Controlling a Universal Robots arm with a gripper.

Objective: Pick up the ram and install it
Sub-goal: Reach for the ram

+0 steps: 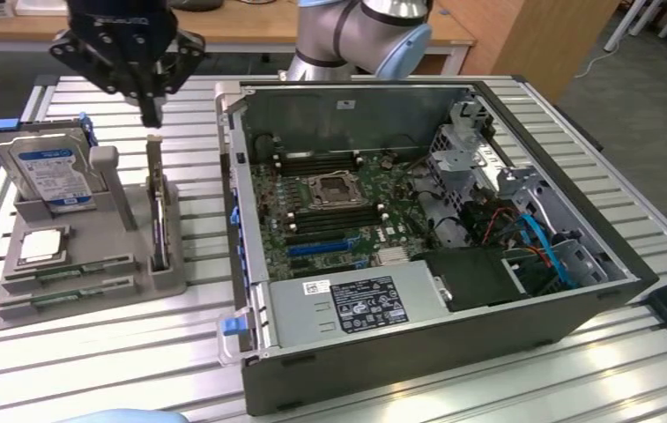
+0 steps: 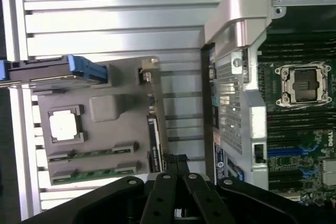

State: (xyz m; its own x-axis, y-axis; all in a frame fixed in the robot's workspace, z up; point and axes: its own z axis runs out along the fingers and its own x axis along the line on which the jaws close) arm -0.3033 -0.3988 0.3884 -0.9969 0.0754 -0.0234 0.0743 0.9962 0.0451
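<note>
- Your claw [image 1: 149, 119] is pressed together, gripping nothing, its tips just over the tall upright card [image 1: 159, 207]
- The ram [image 1: 71, 272] and its twin [image 1: 77, 298] lie flat in the grey holder [image 1: 110, 240], below your claw, apart from it

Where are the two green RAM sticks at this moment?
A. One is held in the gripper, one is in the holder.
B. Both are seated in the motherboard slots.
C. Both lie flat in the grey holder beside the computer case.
C: one ram stick and the second ram stick lie side by side in the grey holder, while the shut gripper is up by the tall dark card, apart from them.
</note>
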